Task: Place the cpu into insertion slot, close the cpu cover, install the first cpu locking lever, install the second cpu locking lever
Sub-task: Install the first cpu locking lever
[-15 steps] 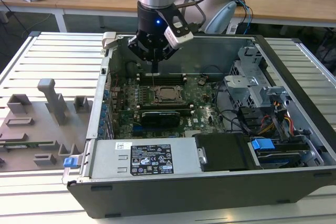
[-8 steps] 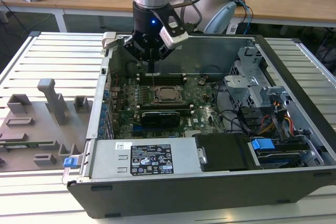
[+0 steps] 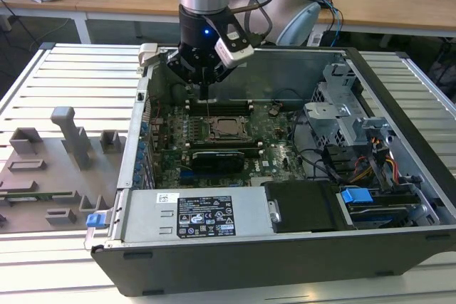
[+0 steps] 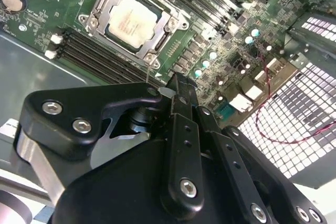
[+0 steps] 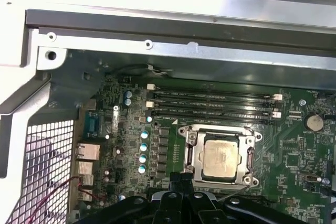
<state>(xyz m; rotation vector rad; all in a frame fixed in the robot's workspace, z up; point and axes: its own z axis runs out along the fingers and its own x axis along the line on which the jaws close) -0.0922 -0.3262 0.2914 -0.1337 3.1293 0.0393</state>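
The arm stands over an open case (image 3: 299,247) on a slatted table (image 3: 64,76); the gripper (image 3: 206,89) hangs low inside it, just above the green board (image 3: 278,149) and beside the socket; in the second wrist view its black fingers (image 4: 181,95) lie pressed together with no gap between them and nothing held, their tips near a corner of the socket frame.

The cpu (image 5: 220,158) sits in the slot (image 5: 197,153), its dull silver top showing through the window of the cover (image 5: 219,130); in both wrist views the cover lies flat down over the chip, framing it on all sides; whether the levers are latched I cannot tell, though a thin metal rod shows along one edge of the frame in the second wrist view.

The long black memory slots (image 5: 212,103) run just beside the socket; a black heat sink (image 3: 224,158) lies on the board close by in the exterior view; to the exterior view's left a grey fixture (image 3: 57,169) rests on the table, right beside the case.
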